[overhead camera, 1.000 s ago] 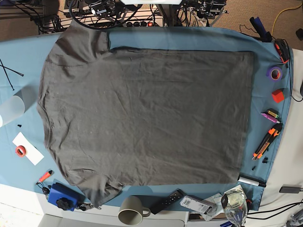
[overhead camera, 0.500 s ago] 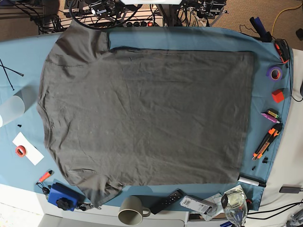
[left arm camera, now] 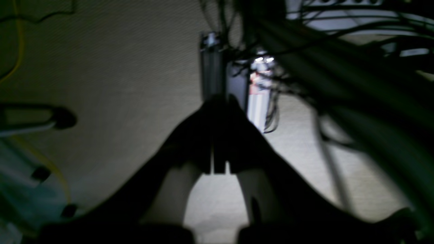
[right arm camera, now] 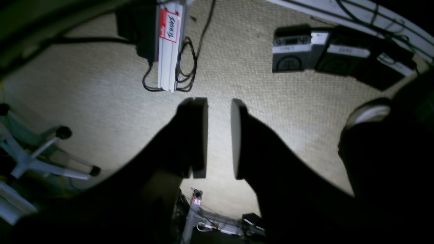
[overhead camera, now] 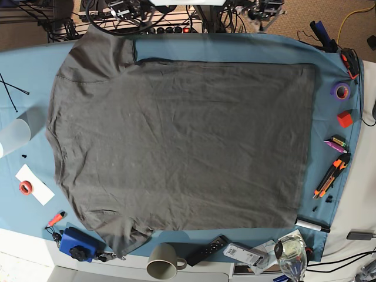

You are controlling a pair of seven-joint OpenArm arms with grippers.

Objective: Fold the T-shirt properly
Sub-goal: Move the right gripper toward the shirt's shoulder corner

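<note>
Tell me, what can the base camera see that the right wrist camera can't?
Only the base view shows the T-shirt, spread flat and unfolded on the blue table cloth, with a mug, purple tape roll and red block around it.

Only the right wrist view shows the right gripper with its fingers apart and holding nothing, pointing at a beige carpet with labelled black boxes.

Both share very little: neither shows a gripper touching the shirt, so folding has not started.
</note>
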